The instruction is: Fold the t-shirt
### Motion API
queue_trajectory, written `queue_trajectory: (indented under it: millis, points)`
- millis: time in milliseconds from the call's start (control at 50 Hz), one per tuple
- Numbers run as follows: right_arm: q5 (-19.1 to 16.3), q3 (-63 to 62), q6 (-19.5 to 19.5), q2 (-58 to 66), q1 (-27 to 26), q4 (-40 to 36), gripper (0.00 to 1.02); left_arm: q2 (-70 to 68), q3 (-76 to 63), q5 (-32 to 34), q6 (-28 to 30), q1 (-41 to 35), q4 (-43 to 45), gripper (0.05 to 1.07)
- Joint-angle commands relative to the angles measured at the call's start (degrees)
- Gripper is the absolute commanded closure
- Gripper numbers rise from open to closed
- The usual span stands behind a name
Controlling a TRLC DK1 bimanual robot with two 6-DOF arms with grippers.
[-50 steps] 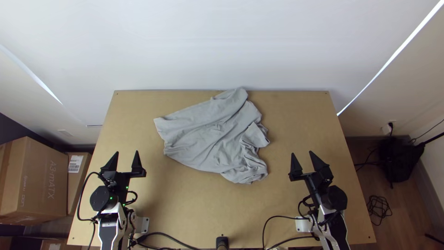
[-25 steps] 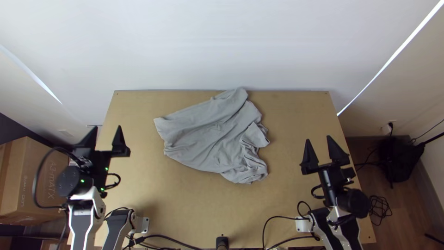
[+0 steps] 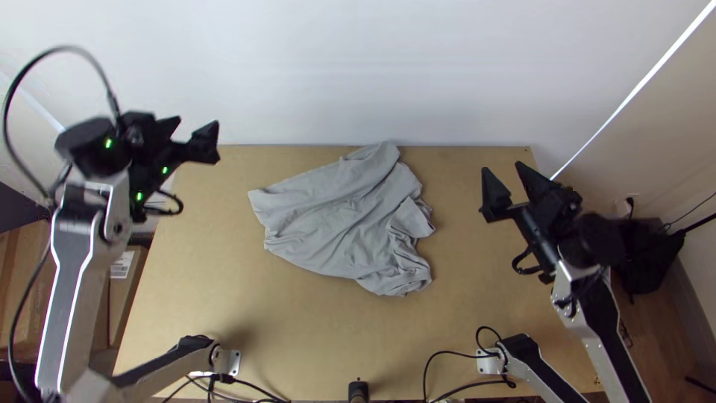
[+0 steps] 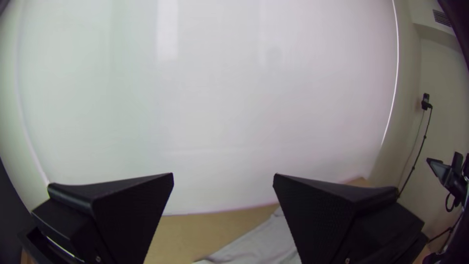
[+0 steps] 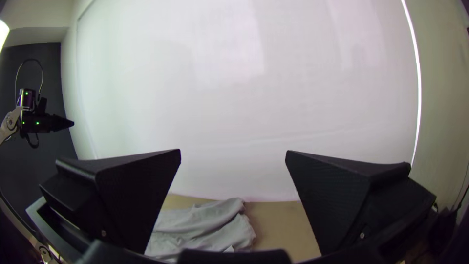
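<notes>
my left pincer (image 4: 223,176) and my right pincer (image 5: 233,151) both stand wide open and empty, raised and well apart, each on its own side of the t-shirt (image 3: 335,216), perhaps so neither disturbs it before a grip is chosen. the t-shirt lies on the desk (image 3: 313,336) between the two, fairly spread towards my left pincer, bunched towards my right. it looks loosely dropped, so i judge it wants flattening before any fold. farther off, past both pincers, rises a white wall (image 3: 358,75). compared with a second ago, both pincers are farther forward, and my left one has travelled more and turned; the t-shirt lies just as it did.
</notes>
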Motion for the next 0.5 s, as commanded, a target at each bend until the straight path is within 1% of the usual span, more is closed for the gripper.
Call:
queue_trajectory:
  millis: [0,40,140,200,260,360,420,480]
  points:
    - [-0.5,5.1,3.8,5.9,0.3,-5.7,0.03,10.6,13.6,0.1,0.1,-2.8,-8.3,0.1]
    - [-1.0,6.2,4.8,7.6,0.3,-8.0,0.03,14.1,18.2,0.2,0.1,-3.9,-11.4,0.1]
    - [-3.8,8.6,8.2,11.7,0.1,-14.2,0.03,22.4,28.8,0.2,-0.7,-6.8,-17.7,0.1]
    - [-7.9,9.3,10.4,14.5,-0.3,-17.5,0.04,26.4,33.6,0.2,-1.0,-8.8,-19.6,0.1]
    - [-11.5,9.5,12.6,17.2,-0.9,-19.9,0.03,29.1,35.6,0.2,-1.9,-10.1,-19.3,0.1]
    - [-12.4,8.9,14.7,20.7,-0.3,-22.5,0.03,32.3,35.8,0.1,-3.7,-12.0,-18.2,0.1]
    - [-13.1,7.9,16.9,22.3,0.6,-22.6,0.04,34.2,35.8,0.2,-4.1,-13.2,-17.6,0.1]
    - [-13.5,7.2,18.4,23.5,1.4,-22.6,0.03,35.8,35.7,0.1,-5.6,-13.3,-16.0,0.1]
